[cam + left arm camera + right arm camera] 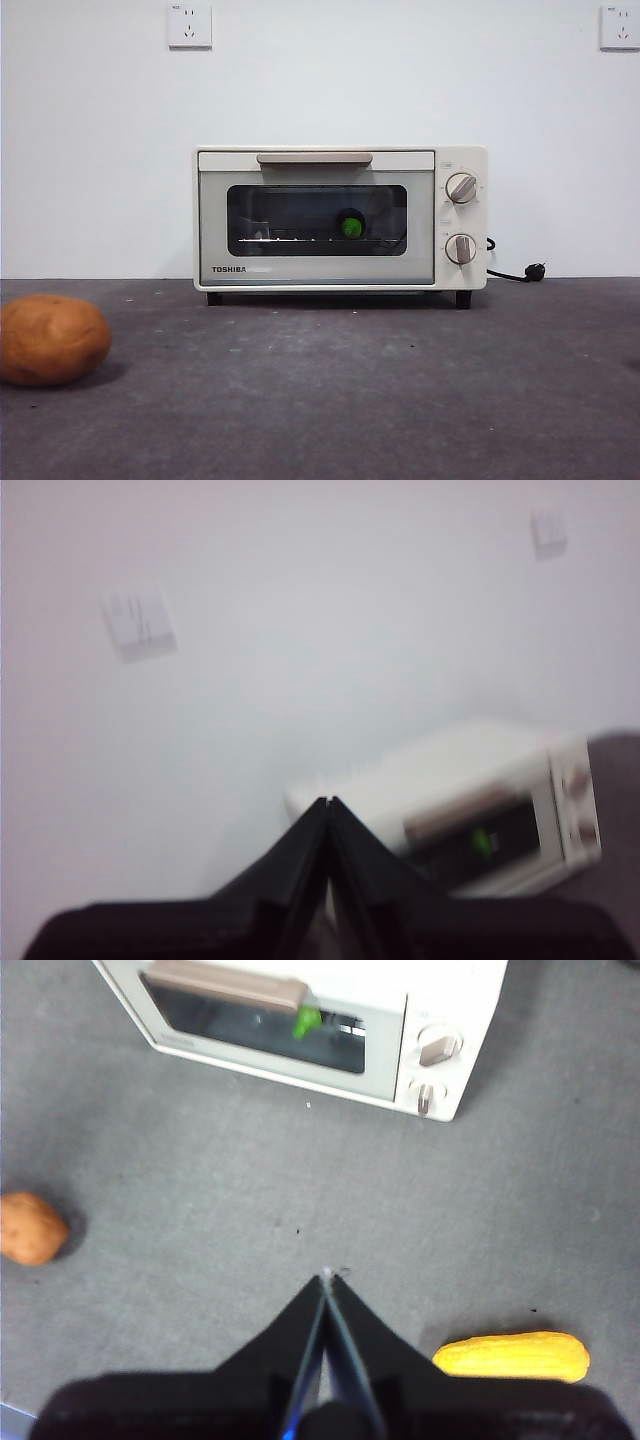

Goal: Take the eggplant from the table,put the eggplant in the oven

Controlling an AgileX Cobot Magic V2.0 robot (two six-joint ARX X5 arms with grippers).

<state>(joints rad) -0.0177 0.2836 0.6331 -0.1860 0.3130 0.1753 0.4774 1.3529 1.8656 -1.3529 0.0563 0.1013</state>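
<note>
Inside, behind the shut glass door of the cream TOSHIBA toaster oven [340,218], the eggplant [351,226] lies on the wire rack, only its green stem cap plainly showing through the dark window. That cap faces the door, so its long axis seems to run front to back, stem toward the viewer; the purple body is too dark to make out. The task looks finished. Both arms are clear but still moving: the left gripper [328,802] is raised with jaws pressed together, empty, and the right gripper [326,1276] hangs over bare table [400,400], also pinched closed on nothing. What remains is best done by keeping both arms high and away from the door handle [314,158]. A potato [50,340] rests at the oven's 8 o'clock; a corn cob [512,1356] lies beside the right gripper.
</note>
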